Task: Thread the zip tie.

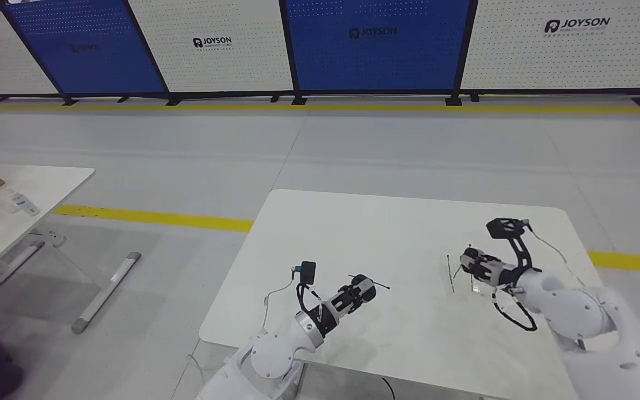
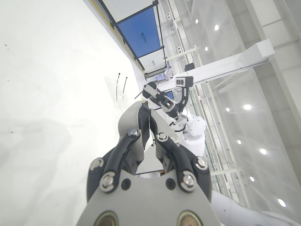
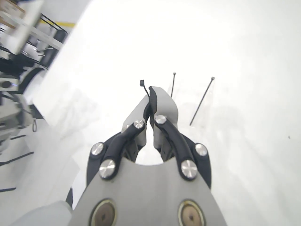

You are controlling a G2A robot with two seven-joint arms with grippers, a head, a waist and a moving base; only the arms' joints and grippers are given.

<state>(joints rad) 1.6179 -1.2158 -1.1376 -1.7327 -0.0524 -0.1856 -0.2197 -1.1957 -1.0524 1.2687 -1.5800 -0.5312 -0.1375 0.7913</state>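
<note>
Thin blk zip tie (image 3: 142,82) clamped in R claw (image 3: 150,93), sq head out.

Left gripper (image 1: 366,289) and right gripper (image 1: 467,266) face each other, well apart, jaws seemingly pinched closed.

We count four ties: tie (image 3: 173,85) and tie (image 3: 201,102) loose on table (image 1: 400,230), one tie (image 3: 142,82) in right gripper (image 3: 151,90), one tie (image 2: 149,118) in left gripper (image 2: 146,106). We count two grippers, two tables: second table (image 1: 40,185) well apart at left.
</note>
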